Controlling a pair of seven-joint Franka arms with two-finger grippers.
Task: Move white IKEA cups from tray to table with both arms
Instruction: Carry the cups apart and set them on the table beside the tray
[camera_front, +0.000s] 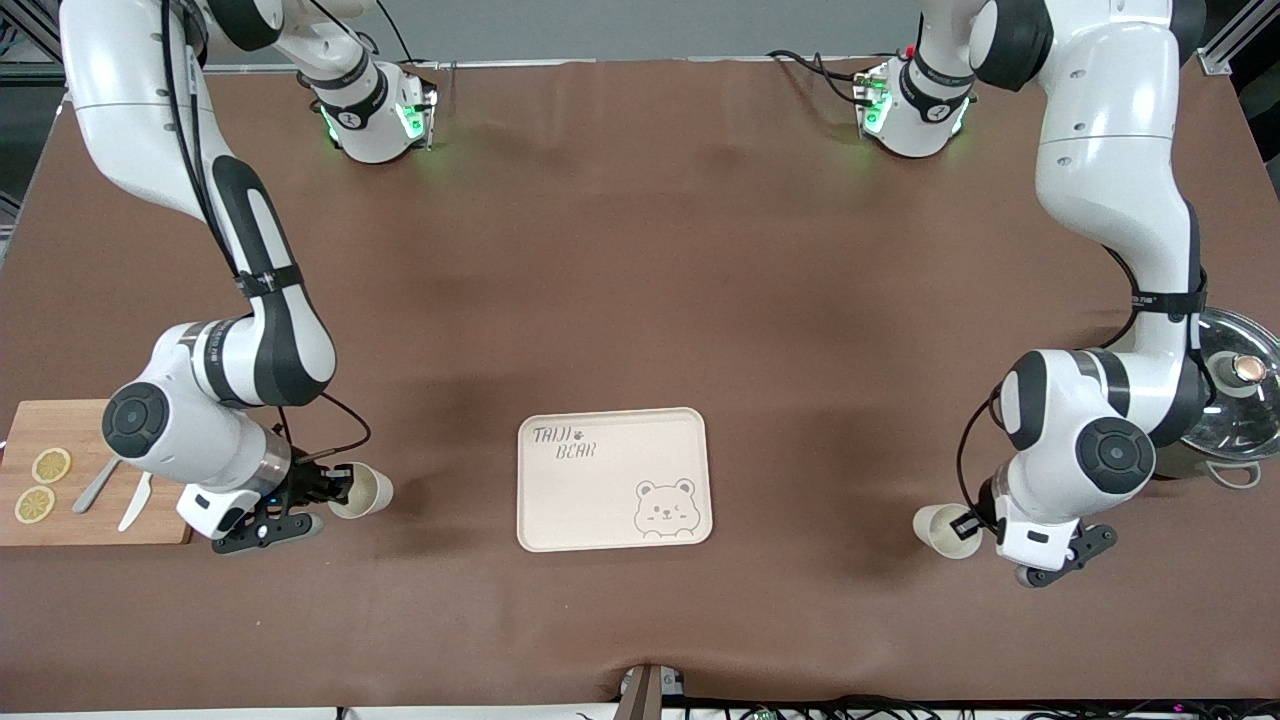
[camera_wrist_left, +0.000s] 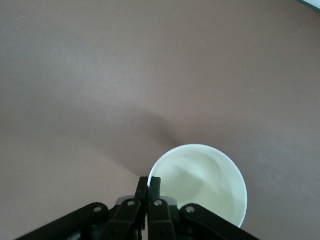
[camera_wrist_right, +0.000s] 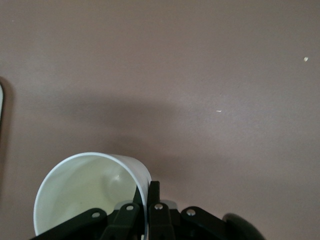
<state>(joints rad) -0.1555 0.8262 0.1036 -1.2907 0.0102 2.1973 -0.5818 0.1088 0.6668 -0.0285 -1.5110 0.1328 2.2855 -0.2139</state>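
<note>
In my left gripper (camera_wrist_left: 148, 186) I hold one white cup (camera_wrist_left: 202, 182) by its rim, the fingers pinched together on the wall, one inside and one outside. That thin-wall pinch is why the cup hangs tilted from the fingertips, its mouth turned away from the tray in the front view. My right gripper (camera_wrist_right: 148, 192) does the same with the other cup (camera_wrist_right: 87, 192): fingers clamped on the rim wall, cup leaning away from the wrist.

Just below each cup is the bare brown table (camera_front: 640, 250), and each cup throws a soft shadow on it. I judge both cups are over the sheet; whether either one touches it I cannot tell.

Further out from my hands, between them, lies the tray (camera_front: 613, 478), with no cup on it, only its lettering and bear face showing. So I judge the carry is done and only the setting down and letting go remain.

Close beside my right arm is a wooden cutting board (camera_front: 90, 475) with lemon slices (camera_front: 43, 484) and cutlery (camera_front: 115, 490); beside my left arm, a glass pot lid (camera_front: 1235, 400). Both are near enough to mind when I withdraw.
</note>
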